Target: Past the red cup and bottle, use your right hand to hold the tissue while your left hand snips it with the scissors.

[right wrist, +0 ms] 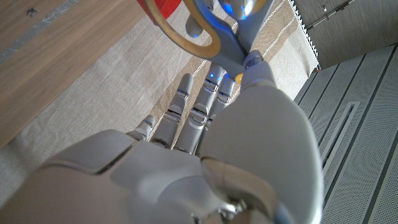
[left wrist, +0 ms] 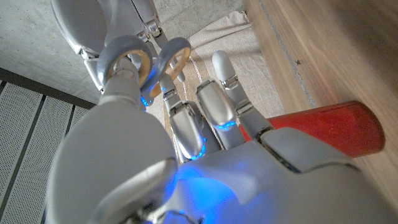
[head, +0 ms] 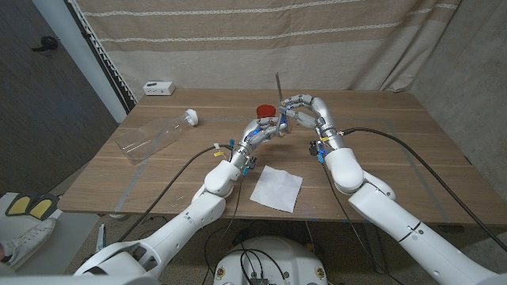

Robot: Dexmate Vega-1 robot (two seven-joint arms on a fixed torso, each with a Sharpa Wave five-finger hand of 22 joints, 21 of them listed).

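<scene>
The scissors (head: 279, 85) stand upright above the table's middle, blades pointing up, between my two hands. My right hand (head: 303, 106) pinches them just above the handles. My left hand (head: 267, 128) meets them from below, and in the left wrist view its thumb sits in one handle loop (left wrist: 126, 55) with a finger at the other. The same loops (right wrist: 200, 32) appear in the right wrist view. Right behind the hands stands the red cup (head: 267, 109), also seen as red cup (left wrist: 326, 127). The white tissue (head: 276, 188) lies flat near the front edge, untouched.
A clear plastic bottle (head: 154, 134) with a white cap lies on its side at the left of the table (head: 396, 142). A small white box (head: 159, 88) sits at the back left corner. A striped curtain hangs behind the table.
</scene>
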